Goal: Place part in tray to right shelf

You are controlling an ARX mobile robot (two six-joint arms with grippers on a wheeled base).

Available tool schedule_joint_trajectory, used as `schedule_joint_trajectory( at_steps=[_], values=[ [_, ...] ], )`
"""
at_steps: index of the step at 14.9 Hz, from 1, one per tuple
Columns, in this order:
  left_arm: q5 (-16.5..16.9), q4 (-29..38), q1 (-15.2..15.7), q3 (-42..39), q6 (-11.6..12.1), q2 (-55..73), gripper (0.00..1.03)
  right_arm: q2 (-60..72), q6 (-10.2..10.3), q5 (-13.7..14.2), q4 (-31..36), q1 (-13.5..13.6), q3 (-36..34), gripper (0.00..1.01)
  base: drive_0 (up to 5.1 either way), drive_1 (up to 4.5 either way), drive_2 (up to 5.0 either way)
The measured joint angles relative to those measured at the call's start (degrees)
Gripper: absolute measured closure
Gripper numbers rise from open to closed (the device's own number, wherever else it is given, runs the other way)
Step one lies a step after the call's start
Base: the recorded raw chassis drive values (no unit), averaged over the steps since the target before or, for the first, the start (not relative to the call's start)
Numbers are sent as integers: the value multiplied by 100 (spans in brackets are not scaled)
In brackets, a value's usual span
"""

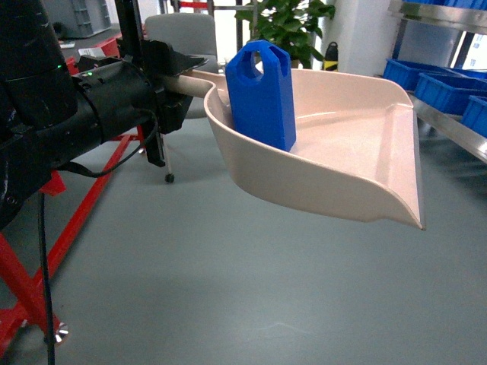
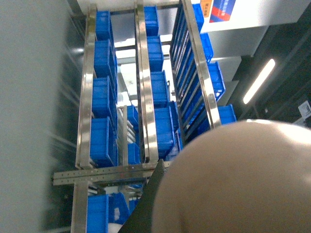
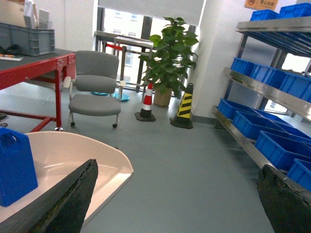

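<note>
The left tool [image 1: 163, 84] was clenched on the long handle of the tray [image 1: 358, 144], holding it up in the air over the grey floor [image 1: 228, 289], well clear of any support. The tray's long axis ran from the handle at the left out to its flat front lip at the right, so the lip pointed toward the right shelf [image 1: 449, 125]. The part [image 1: 262, 95] stood upright inside the tray, at the deep end close to the handle and against the near wall, with its handle hole at the top.

The right tool [image 3: 177, 204] showed only as two dark fingers at the bottom corners of its own wrist view, spread wide apart and gripping nothing; it hung just right of the tray, between it and the shelf.

The shelf lay to the right and farther off, its steel rail and blue crates [image 1: 441, 84] well away from the lip, across open floor. Judging from this, the coming move called for carrying the tray rightward, kept level, since the tall part looked likely to tip or slide toward the lip if the tray dipped.
</note>
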Motion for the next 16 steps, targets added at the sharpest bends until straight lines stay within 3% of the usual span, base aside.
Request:
schedule_joint_trajectory(
  at_steps=[12, 16],
  values=[
    [0, 11, 0, 0, 0, 0, 91, -2, 0, 0, 2, 0, 0, 3, -10, 417, -437],
    [15, 9, -15, 0, 0, 0, 91, -2, 0, 0, 2, 0, 0, 3, -148, -148, -148]
  ],
)
